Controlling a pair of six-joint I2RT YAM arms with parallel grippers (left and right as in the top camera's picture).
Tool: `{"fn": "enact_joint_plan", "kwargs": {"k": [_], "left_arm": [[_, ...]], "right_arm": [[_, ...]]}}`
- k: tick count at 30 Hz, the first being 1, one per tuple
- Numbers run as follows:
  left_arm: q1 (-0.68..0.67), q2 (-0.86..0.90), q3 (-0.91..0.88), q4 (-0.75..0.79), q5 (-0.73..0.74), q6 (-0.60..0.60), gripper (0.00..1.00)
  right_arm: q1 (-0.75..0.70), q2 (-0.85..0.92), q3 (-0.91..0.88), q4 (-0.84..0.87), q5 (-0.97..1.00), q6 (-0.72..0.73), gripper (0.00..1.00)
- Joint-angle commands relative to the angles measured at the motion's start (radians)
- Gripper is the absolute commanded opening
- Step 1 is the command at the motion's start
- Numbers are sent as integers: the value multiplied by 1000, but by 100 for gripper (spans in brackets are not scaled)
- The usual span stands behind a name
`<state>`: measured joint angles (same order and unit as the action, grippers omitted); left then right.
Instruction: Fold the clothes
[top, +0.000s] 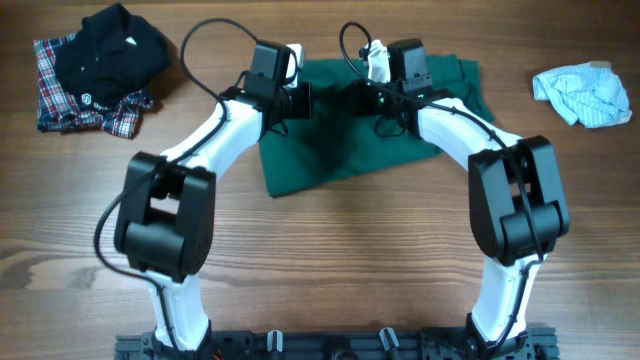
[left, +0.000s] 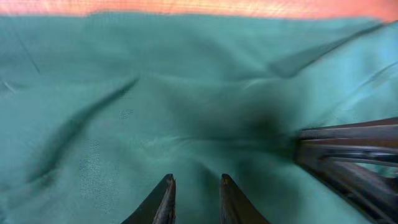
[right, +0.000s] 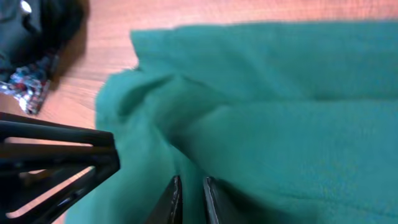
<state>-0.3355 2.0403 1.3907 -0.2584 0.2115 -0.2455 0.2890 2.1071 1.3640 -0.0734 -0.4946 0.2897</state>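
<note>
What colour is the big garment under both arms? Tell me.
The garment is plain dark green, clearest in the overhead view.

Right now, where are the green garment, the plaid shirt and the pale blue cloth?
green garment (top: 330, 150), overhead view, flat lower-left area.
plaid shirt (top: 52, 100), overhead view, exposed left edge.
pale blue cloth (top: 585, 98), overhead view, crumpled middle.
</note>
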Motion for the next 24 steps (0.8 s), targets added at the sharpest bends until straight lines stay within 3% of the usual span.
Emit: {"fn": "enact_joint_plan", "kwargs": {"k": [1,14,24], "left_arm": [[4,71,-3,7,13,5,22],[6,201,-3,241,16,6,25],[10,236,-3,264,-215,6,33]], "right_arm": [[0,50,10,-2,32,6,13],[-27,136,10,117,185,82,22],[-116,174,10,127,356,82,27]]}}
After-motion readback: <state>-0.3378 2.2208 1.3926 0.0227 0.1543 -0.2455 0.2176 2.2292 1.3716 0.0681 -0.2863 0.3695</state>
